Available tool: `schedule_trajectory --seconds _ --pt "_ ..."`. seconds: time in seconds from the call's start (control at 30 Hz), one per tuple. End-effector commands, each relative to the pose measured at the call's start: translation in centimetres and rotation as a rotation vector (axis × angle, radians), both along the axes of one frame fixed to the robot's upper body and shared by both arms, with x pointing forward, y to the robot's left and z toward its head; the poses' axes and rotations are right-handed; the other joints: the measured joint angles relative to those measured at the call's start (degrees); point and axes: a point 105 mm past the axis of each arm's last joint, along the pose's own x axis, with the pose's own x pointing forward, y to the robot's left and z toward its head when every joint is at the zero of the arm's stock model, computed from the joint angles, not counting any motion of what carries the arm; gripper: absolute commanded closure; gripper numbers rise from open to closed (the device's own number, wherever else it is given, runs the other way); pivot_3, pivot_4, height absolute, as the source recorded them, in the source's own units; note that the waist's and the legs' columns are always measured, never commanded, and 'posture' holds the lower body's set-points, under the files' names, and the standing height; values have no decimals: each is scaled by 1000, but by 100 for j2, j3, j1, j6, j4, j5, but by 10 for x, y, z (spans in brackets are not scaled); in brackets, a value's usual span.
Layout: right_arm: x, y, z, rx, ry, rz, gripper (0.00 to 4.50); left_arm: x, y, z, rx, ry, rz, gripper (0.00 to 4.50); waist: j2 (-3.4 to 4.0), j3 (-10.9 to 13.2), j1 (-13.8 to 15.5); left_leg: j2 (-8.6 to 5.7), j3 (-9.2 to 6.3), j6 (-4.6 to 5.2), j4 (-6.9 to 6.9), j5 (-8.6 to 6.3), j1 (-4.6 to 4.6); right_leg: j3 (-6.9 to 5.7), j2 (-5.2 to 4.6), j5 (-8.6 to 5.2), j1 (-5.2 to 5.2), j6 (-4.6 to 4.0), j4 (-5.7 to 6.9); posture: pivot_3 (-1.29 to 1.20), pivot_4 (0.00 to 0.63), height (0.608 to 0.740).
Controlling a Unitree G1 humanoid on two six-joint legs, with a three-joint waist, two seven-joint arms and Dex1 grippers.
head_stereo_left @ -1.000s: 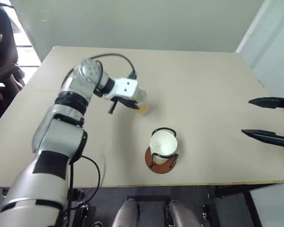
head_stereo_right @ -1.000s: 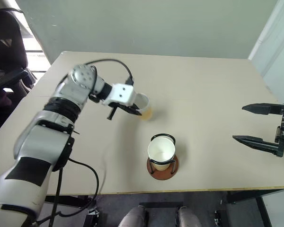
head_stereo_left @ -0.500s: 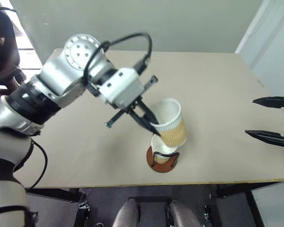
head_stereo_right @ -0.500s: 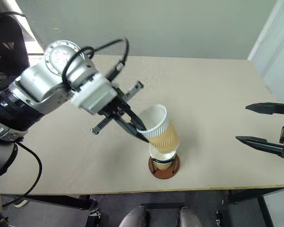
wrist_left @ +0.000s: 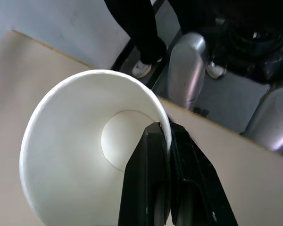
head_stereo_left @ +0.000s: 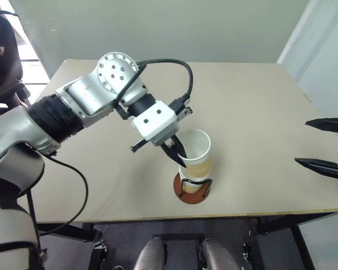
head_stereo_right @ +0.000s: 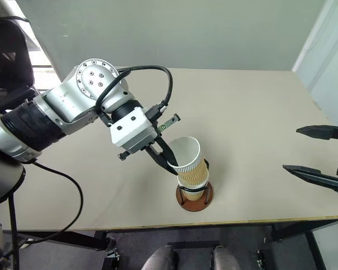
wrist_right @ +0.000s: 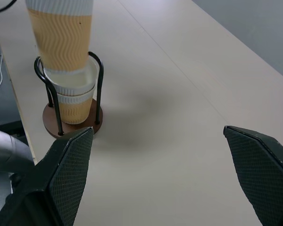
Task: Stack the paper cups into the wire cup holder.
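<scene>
Paper cups are what we must nest here: our left gripper [head_stereo_right: 172, 162] pinches the rim of one cup [head_stereo_right: 190, 162], one finger inside and one outside, its base just entering the cups already seated [wrist_right: 76, 98] directly beneath it. If it tilts, we judge it could jam or tip the wire cup holder [head_stereo_right: 194, 195]. Our right gripper [head_stereo_right: 318, 153] hangs spread wide, well apart.

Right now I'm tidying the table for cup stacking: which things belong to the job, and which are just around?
Job: held paper cup; paper cups already in the wire cup holder; left gripper.
Around: table; idle right gripper.
</scene>
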Motion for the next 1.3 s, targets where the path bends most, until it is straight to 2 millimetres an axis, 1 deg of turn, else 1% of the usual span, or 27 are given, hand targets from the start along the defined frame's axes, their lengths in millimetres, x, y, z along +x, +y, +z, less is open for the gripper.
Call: schedule_trajectory --seconds 0.03,0.3,0.5,0.6,0.77,0.8,0.93,0.97,1.07,1.1,1.13,1.17,1.2,1.23,1.27,1.3 --pt "-2 0 9 -6 -49 -9 0 0 3 3 24 -29 -29 4475 1 0 0 0 1 1 0 -1 -2 0 0 0 -1 1 0 0 150 740" --pt "-1 1 9 -7 -49 -5 0 -2 5 -5 45 -26 -50 4475 1 1 5 -1 1 4 0 -4 -12 -3 -3 0 -7 7 -7 0 150 740" --pt "0 2 8 -6 -50 -6 0 3 3 -13 60 -33 -44 4475 1 1 4 -3 1 4 0 -4 -11 -3 -5 0 -6 7 -5 0 150 740" --pt "-1 1 8 -5 -51 -7 0 1 2 -14 63 -23 -42 3800 1 1 4 -3 2 4 0 -4 -11 -3 -5 1 -7 7 -5 0 150 740" --pt "-1 2 9 -4 -54 -7 0 1 1 -15 72 -31 -42 1975 1 1 5 -4 2 4 0 -4 -12 -3 -6 1 -7 8 -8 0 150 740" --pt "-1 2 9 -4 -55 -7 0 1 0 -15 72 -31 -42 1672 1 1 5 -4 2 4 0 -4 -12 -3 -6 1 -7 8 -8 0 150 740" --pt "0 4 10 0 -52 5 0 5 -4 -10 44 -28 -11 183 1 1 7 -5 2 4 0 -4 -12 -3 -6 1 -6 8 -7 0 150 740" --pt "0 5 9 0 -46 17 0 8 -5 -4 13 -17 14 47 1 1 5 -6 2 4 0 -4 -12 -3 -7 1 -6 8 -6 0 150 740" --pt "3 8 7 0 -28 52 0 14 -3 12 -69 16 88 47 3 2 -5 -6 4 4 0 -3 -12 -1 -7 1 -7 8 -5 0 150 740" --pt "4 12 5 -4 -12 79 0 17 4 19 -111 35 134 47 4 1 -11 -6 5 4 0 -4 -12 -1 -7 1 -8 8 -5 0 150 740" --pt "5 16 1 -9 10 114 0 20 16 25 -158 65 197 47 6 2 -15 -5 6 5 -2 -3 -10 -2 -6 1 -9 9 -4 0 150 740" --pt "6 19 -2 -14 30 146 0 22 28 30 -198 94 254 47 15 0 -66 -5 5 4 -2 -3 -11 -2 -6 1 -10 9 -3 0 150 740" --pt "7 24 -7 -28 52 180 0 25 44 33 -234 126 331 47 20 -1 -96 -5 11 4 -10 -3 -9 -6 -2 1 -15 10 -2 0 150 740" --pt "8 27 -10 -40 68 206 0 27 58 34 -254 149 403 47 25 -3 -149 -2 14 1 -15 -1 -6 -9 1 2 -17 13 -2 0 150 740" --pt "9 28 -12 -49 77 221 0 28 66 33 -265 162 447 47 27 -3 -161 0 17 -3 -26 7 0 -17 6 10 -21 25 -1 0 150 740" --pt "9 30 -15 -54 91 246 0 29 86 27 -267 181 542 47 28 -4 -169 0 17 -4 -32 21 2 -22 8 15 -22 35 0 0 150 740"
